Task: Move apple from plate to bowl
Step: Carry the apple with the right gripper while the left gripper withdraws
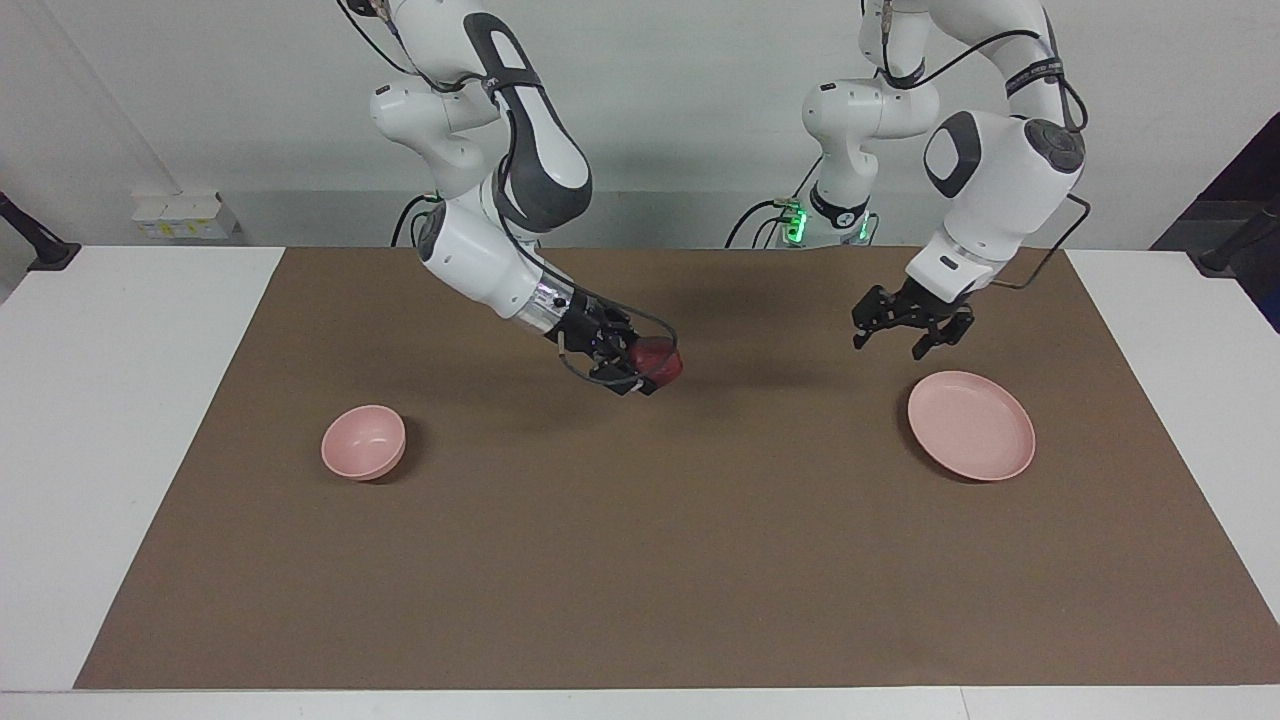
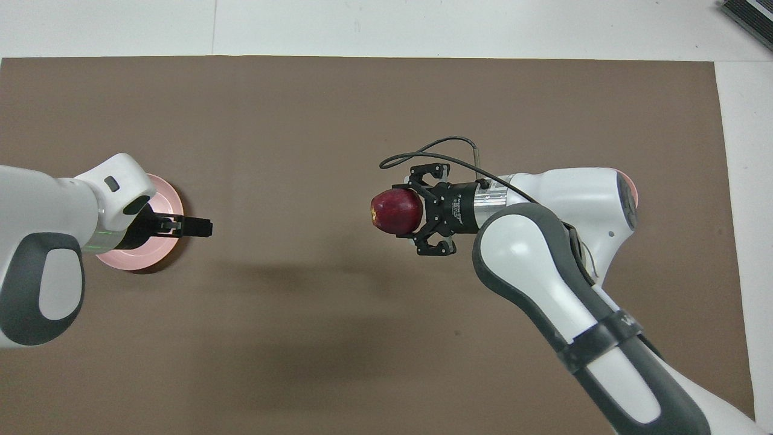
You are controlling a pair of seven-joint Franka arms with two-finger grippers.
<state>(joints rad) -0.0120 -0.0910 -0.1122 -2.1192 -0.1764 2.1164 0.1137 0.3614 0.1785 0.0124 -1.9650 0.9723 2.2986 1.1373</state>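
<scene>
The dark red apple (image 1: 664,357) (image 2: 395,210) hangs above the middle of the brown mat, with my right gripper (image 1: 652,368) (image 2: 400,212) shut on it and pointing toward the left arm's end. The pale pink bowl (image 1: 364,441) stands at the right arm's end; in the overhead view only a sliver of the bowl (image 2: 632,194) shows past the right arm. The flat pink plate (image 1: 971,425) (image 2: 167,199) lies bare at the left arm's end. My left gripper (image 1: 890,342) (image 2: 199,227) hovers open over the mat beside the plate's rim, holding nothing.
A brown mat (image 1: 640,560) covers most of the white table (image 1: 120,420). A dark object (image 2: 749,15) lies at the table's corner farthest from the robots, at the right arm's end.
</scene>
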